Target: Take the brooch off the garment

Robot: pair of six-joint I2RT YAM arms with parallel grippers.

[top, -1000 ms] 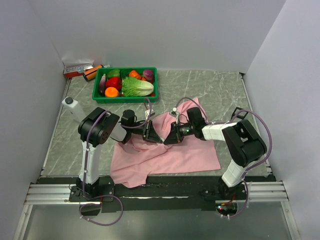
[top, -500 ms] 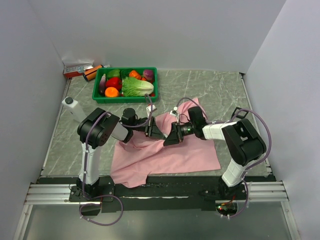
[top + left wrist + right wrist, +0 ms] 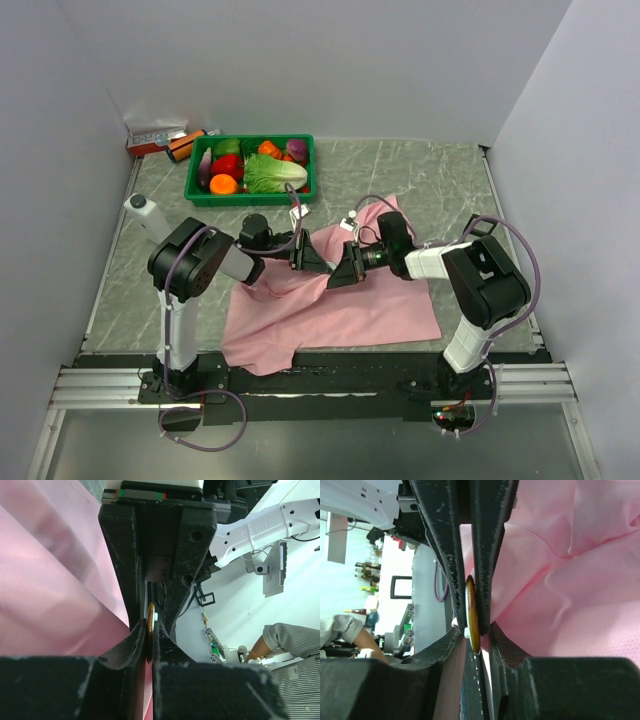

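My left pincer [image 3: 149, 647] is clenched on the brooch [image 3: 150, 627] at a raised fold of the garment [image 3: 340, 310] mid-worktop [image 3: 440, 180], right pincer [image 3: 474, 632] parted astride it; I judge we're mid-detach, and next the garment needs bracing while I pull.

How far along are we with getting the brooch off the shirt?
Done: the left gripper is shut on the brooch. In hand: the right gripper sits open around it. Left: pulling it clear, since the shirt looks bunched against it.
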